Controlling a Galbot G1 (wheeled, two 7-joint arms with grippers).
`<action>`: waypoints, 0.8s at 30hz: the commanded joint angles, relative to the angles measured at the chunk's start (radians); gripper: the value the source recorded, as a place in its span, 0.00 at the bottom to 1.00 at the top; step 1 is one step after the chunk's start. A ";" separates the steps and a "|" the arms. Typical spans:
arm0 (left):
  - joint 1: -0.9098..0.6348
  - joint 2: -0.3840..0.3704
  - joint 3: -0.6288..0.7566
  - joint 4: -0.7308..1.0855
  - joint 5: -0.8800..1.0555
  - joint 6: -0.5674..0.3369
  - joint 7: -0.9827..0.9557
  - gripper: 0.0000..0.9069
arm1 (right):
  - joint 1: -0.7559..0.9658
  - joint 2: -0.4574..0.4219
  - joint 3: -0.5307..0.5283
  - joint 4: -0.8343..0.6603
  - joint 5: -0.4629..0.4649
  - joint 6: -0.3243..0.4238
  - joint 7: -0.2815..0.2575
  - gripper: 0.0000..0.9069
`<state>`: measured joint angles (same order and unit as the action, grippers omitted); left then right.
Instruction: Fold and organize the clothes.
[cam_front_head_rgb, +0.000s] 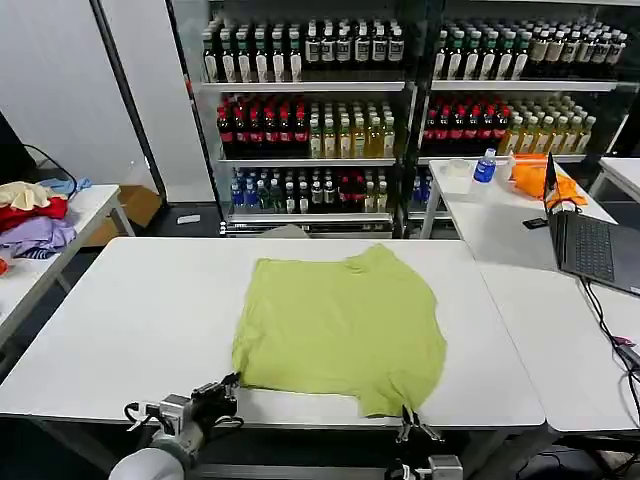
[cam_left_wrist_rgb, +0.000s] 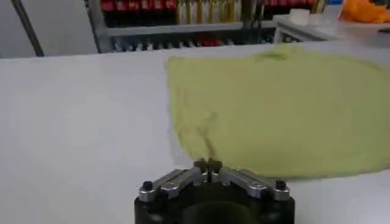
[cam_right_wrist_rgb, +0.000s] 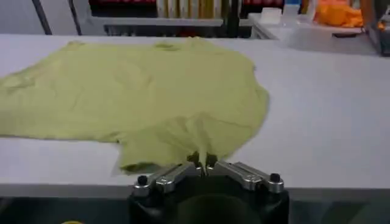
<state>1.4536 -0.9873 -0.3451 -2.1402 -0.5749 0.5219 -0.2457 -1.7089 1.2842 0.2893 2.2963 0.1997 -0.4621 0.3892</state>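
A yellow-green T-shirt (cam_front_head_rgb: 345, 325) lies spread flat on the white table (cam_front_head_rgb: 130, 320), collar toward the right. My left gripper (cam_front_head_rgb: 232, 385) is at the shirt's near left corner. In the left wrist view the left gripper (cam_left_wrist_rgb: 208, 163) is shut, with a crease of the T-shirt (cam_left_wrist_rgb: 286, 109) running into its tips. My right gripper (cam_front_head_rgb: 408, 420) is at the near right corner by the table's front edge. In the right wrist view the right gripper (cam_right_wrist_rgb: 202, 159) is shut on the near sleeve of the T-shirt (cam_right_wrist_rgb: 140, 91), and the fabric puckers toward it.
A second white table on the right holds an open laptop (cam_front_head_rgb: 590, 245), cables, an orange cloth (cam_front_head_rgb: 530, 175) and a blue bottle (cam_front_head_rgb: 485, 165). A pile of other clothes (cam_front_head_rgb: 30, 215) lies on a table at the left. Shelves of drink bottles (cam_front_head_rgb: 310, 130) stand behind.
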 joint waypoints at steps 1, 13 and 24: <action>0.069 0.008 -0.059 -0.137 -0.013 -0.008 0.000 0.02 | -0.040 -0.043 0.117 0.118 0.001 0.010 -0.027 0.00; -0.098 0.006 0.018 0.059 0.005 -0.055 0.024 0.02 | 0.217 -0.149 0.134 -0.070 0.060 0.011 -0.090 0.00; -0.249 0.000 0.085 0.195 0.003 -0.064 0.025 0.02 | 0.405 -0.170 0.055 -0.214 0.060 0.001 -0.120 0.00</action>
<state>1.3430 -0.9895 -0.3064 -2.0734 -0.5732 0.4694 -0.2246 -1.4489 1.1389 0.3636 2.1826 0.2520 -0.4631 0.2873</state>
